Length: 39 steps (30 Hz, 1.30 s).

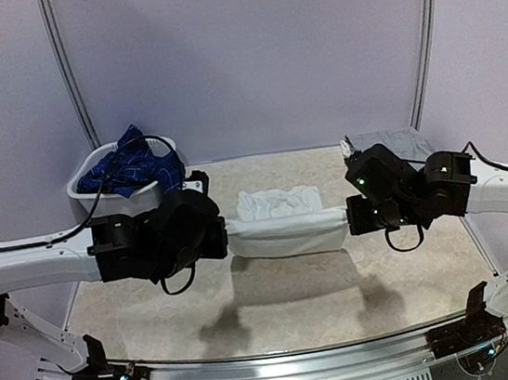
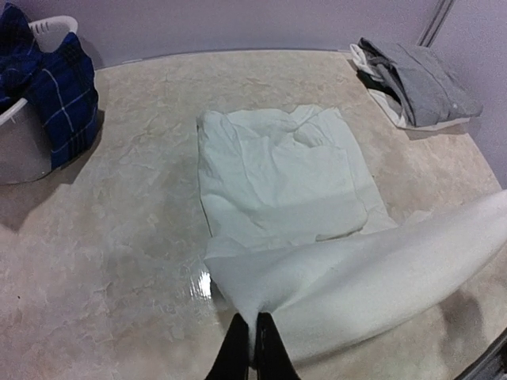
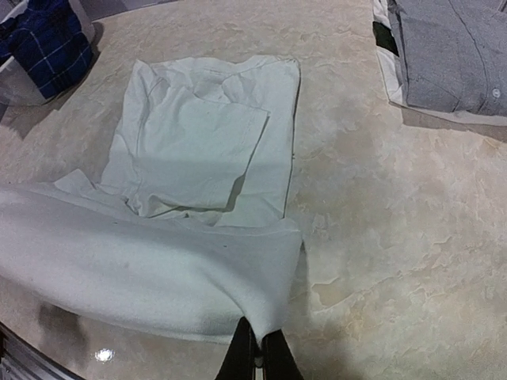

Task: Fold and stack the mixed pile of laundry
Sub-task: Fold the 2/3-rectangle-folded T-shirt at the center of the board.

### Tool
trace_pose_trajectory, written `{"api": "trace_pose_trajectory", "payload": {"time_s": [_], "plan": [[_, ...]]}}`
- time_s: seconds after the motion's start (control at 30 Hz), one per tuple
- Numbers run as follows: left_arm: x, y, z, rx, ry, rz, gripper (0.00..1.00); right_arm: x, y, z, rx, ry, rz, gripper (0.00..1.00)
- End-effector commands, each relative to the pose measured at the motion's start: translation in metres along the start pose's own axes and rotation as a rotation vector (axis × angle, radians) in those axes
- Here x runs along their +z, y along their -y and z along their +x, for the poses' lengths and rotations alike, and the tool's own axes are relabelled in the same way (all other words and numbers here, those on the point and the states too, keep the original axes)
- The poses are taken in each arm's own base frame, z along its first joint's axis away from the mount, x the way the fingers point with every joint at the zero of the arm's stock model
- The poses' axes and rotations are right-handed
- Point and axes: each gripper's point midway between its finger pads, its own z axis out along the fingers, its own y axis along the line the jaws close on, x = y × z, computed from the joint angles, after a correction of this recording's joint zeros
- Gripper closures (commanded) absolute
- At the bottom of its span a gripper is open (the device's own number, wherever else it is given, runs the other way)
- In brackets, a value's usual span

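A white garment (image 1: 285,223) lies spread on the table, its near edge lifted and stretched between my two grippers. My left gripper (image 1: 223,241) is shut on its left corner, seen in the left wrist view (image 2: 255,332). My right gripper (image 1: 350,219) is shut on its right corner, seen in the right wrist view (image 3: 257,348). The far part of the white garment (image 2: 273,178) (image 3: 206,142) rests flat and partly folded. The navy plaid shirt (image 1: 129,169) (image 2: 59,91) (image 3: 43,39) with a solid blue piece sits heaped in the white basket (image 1: 86,198).
A folded grey garment (image 1: 396,145) (image 2: 424,79) (image 3: 451,51) on a white one lies at the table's far right corner. The basket (image 2: 20,146) stands at the far left. Straight metal frame posts (image 1: 426,36) rise behind the table.
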Motion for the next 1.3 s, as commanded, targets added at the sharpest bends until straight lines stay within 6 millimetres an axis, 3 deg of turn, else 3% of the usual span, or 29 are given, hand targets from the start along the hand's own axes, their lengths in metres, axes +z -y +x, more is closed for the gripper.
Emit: {"api": "trace_pose_trajectory", "payload": {"time_s": [0.0,0.33,0.77,1.07,1.27], "plan": [[0.017,-0.017,-0.014,0.039,-0.014,-0.074,1.0,0.012,0.014,-0.017,-0.03,-0.006,0.061,1.0],[0.062,-0.029,-0.039,0.015,-0.039,-0.119,1.0,0.051,0.024,-0.048,-0.031,-0.051,0.09,1.0],[0.138,-0.046,-0.068,-0.02,-0.099,-0.131,1.0,0.128,0.048,-0.095,0.01,-0.128,0.112,1.0],[0.199,-0.06,-0.061,-0.048,-0.2,-0.119,1.0,0.183,0.059,-0.103,0.019,-0.201,0.121,1.0],[0.224,-0.066,-0.054,-0.061,-0.242,-0.118,1.0,0.211,0.066,-0.103,0.035,-0.24,0.113,1.0]]}}
